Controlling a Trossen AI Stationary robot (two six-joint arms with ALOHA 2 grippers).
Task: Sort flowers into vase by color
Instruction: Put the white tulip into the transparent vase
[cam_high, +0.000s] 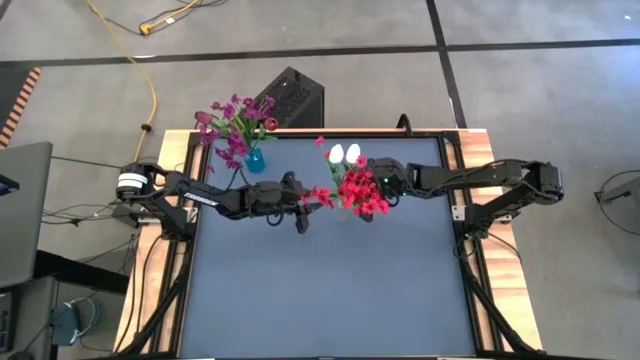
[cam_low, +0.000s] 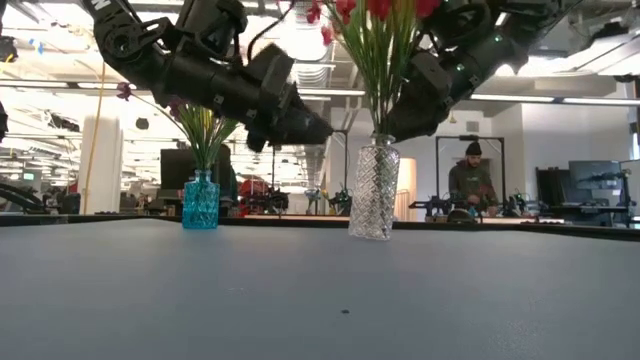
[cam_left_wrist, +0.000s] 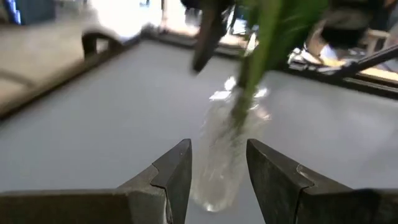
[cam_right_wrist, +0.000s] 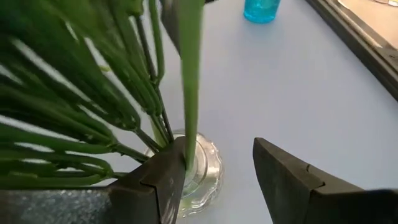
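Observation:
A clear cut-glass vase (cam_low: 375, 190) stands at the middle of the table's far half, holding red flowers (cam_high: 365, 195) and white flowers (cam_high: 345, 153) on green stems. To its left a blue vase (cam_high: 253, 160) holds purple flowers (cam_high: 235, 120). My left gripper (cam_left_wrist: 217, 149) hovers open just left of the clear vase, above the table, with nothing between its fingers. My right gripper (cam_right_wrist: 217, 144) is open, high on the vase's right side among the stems. A long green stem (cam_right_wrist: 189, 93) runs down into the vase mouth (cam_right_wrist: 199, 165) beside one finger. My right gripper has one finger (cam_right_wrist: 168, 177) right beside the long green stem where it enters the vase mouth; I cannot tell whether it touches it. The other finger (cam_right_wrist: 280, 174) stands clear. My left gripper touches nothing.
The dark table mat (cam_high: 330, 290) lies bare toward the near edge. Wooden rails (cam_high: 460, 180) frame the table sides. A black box (cam_high: 290, 95) sits beyond the far edge. In the room behind, a person (cam_low: 470, 180) stands among desks.

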